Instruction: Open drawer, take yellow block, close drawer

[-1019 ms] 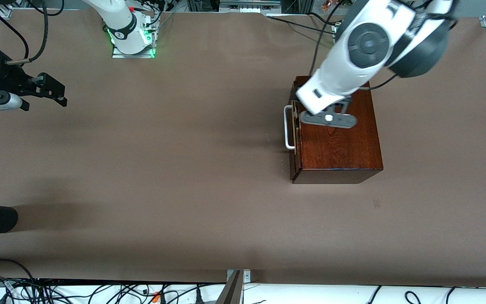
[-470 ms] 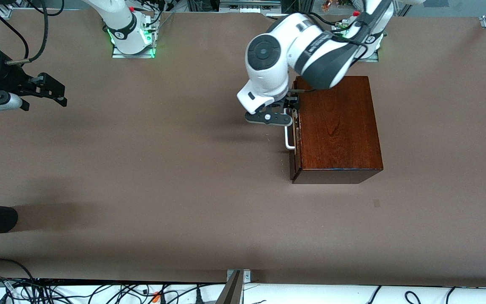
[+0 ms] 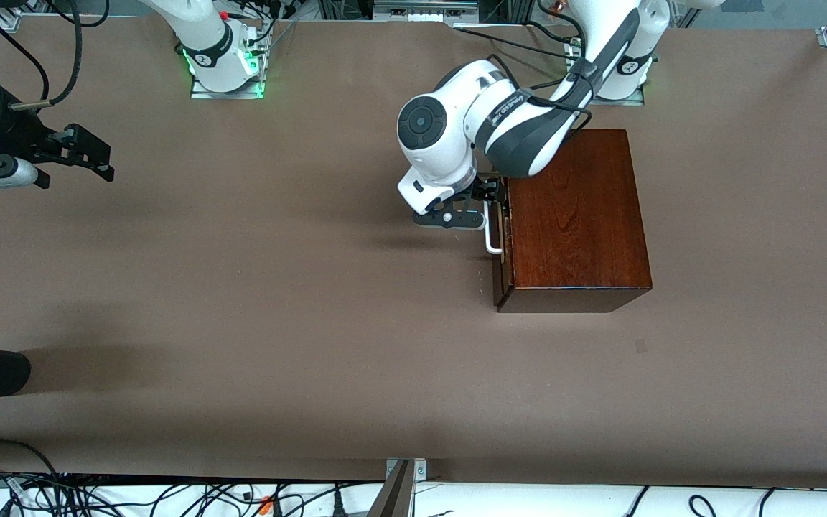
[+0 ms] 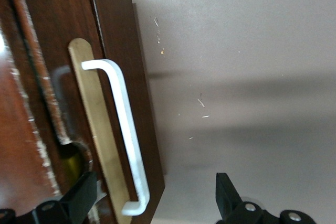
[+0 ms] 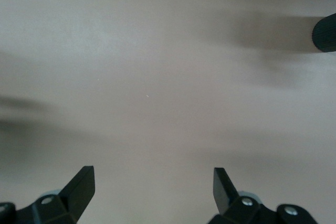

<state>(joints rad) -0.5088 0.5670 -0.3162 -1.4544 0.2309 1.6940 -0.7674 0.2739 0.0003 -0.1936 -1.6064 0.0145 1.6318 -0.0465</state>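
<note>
Since the earlier frames the left arm has swung off the top of the wooden box (image 3: 575, 215) and come down in front of the drawer (image 4: 113, 40), so the left gripper (image 4: 152, 198) now sits at the white handle (image 4: 126, 129), toward the end of it farther from the front camera. Its jaws stand wide, one finger (image 4: 79, 195) against the drawer face and the other out over the table (image 3: 241, 287); the bar passes between them, and I cannot tell whether either finger touches it yet.

By my reading, nothing of the task is done: the drawer looks shut, or nearly so, and the yellow block is not visible, presumably inside. Pulling the drawer out, lifting the block and closing up all remain.

Over bare table at its own end, the right gripper (image 5: 152, 192) waits, jaws wide and empty.
</note>
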